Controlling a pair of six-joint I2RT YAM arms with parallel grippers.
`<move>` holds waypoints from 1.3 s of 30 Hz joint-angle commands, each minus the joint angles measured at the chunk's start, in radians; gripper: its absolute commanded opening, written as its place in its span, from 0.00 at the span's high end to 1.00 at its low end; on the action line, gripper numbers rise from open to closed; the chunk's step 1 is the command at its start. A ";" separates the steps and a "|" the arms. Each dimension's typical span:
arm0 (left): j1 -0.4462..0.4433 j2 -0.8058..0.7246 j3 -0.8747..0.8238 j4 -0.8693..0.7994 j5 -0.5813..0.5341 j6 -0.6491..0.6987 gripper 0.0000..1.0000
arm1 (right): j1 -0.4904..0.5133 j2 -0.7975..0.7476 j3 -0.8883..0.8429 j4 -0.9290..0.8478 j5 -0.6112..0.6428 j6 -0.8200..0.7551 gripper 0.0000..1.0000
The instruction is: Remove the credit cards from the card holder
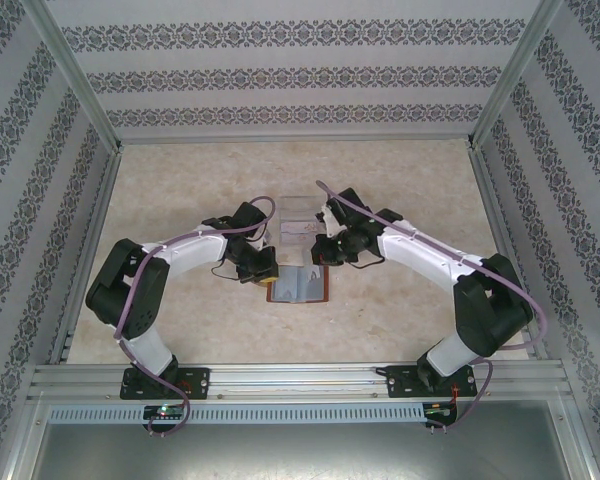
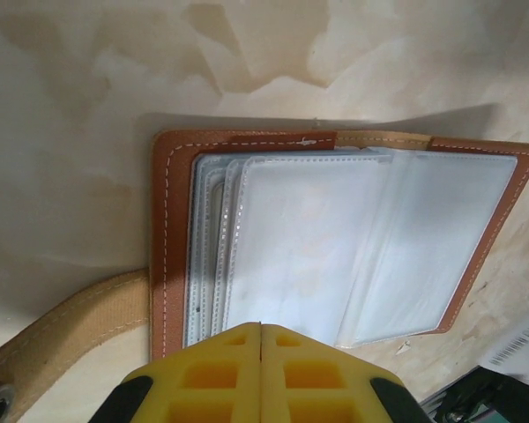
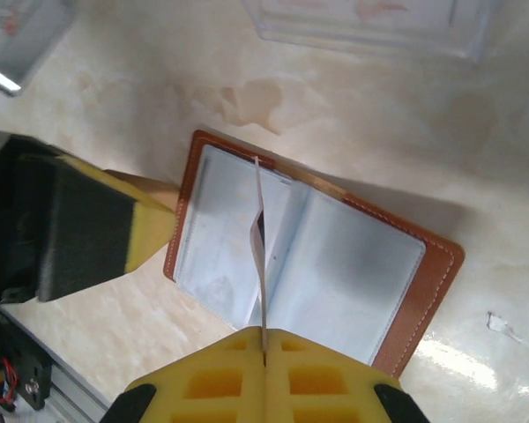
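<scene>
Mid-table, card holder [image 1: 300, 285] lies open: reddish-brown cover, white stitching, cloudy clear sleeves. Left gripper [image 2: 261, 344] pressed together at its 9 o'clock edge. Right gripper [image 3: 264, 345] pinches thin pale card [image 3: 259, 220] upright above the holder. Beige marbled tabletop [image 1: 180, 190]; clear tray [image 1: 295, 212] at 12 o'clock; patterned walls [image 1: 280, 70].

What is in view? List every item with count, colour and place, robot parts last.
card holder: one, reddish-brown with pale clear sleeves, open flat at mid-table.
strap tab: one, tan, on the holder's edge.
clear tray: one, transparent, beyond the holder.
table: one, beige marbled.
walls: three, white with grey pattern, around the table.
left gripper: one, yellow fingers, shut, at the holder's strap side.
right gripper: one, yellow fingers, shut on a thin card held above the holder.
</scene>
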 commanded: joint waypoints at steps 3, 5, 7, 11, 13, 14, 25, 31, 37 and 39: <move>0.001 -0.038 -0.012 -0.032 -0.036 0.024 0.93 | -0.014 0.053 0.109 -0.093 0.000 -0.301 1.00; 0.005 -0.052 -0.028 -0.018 -0.048 0.021 0.93 | -0.016 0.087 0.156 -0.139 0.007 -0.436 1.00; 0.008 -0.064 -0.044 -0.006 -0.057 0.018 0.93 | -0.018 0.113 0.200 -0.174 0.022 -0.556 1.00; 0.019 -0.081 -0.065 -0.004 -0.073 0.019 0.93 | -0.031 0.191 0.303 -0.243 0.043 -0.768 1.00; 0.024 -0.091 -0.074 0.002 -0.076 0.015 0.93 | -0.038 0.238 0.365 -0.293 0.048 -0.856 1.00; 0.025 -0.096 -0.079 0.002 -0.076 0.015 0.93 | -0.040 0.260 0.402 -0.320 0.050 -0.891 1.00; 0.054 -0.126 -0.103 -0.015 -0.099 0.018 0.92 | -0.056 0.505 0.818 -0.604 0.163 -1.213 1.00; 0.064 -0.138 -0.126 -0.009 -0.100 0.006 0.92 | -0.067 0.602 0.987 -0.673 0.183 -1.336 1.00; 0.068 -0.152 -0.139 -0.011 -0.106 -0.001 0.92 | -0.070 0.712 1.183 -0.755 0.202 -1.402 1.00; 0.071 -0.155 -0.142 -0.015 -0.106 -0.003 0.92 | -0.071 0.747 1.242 -0.777 0.208 -1.415 1.00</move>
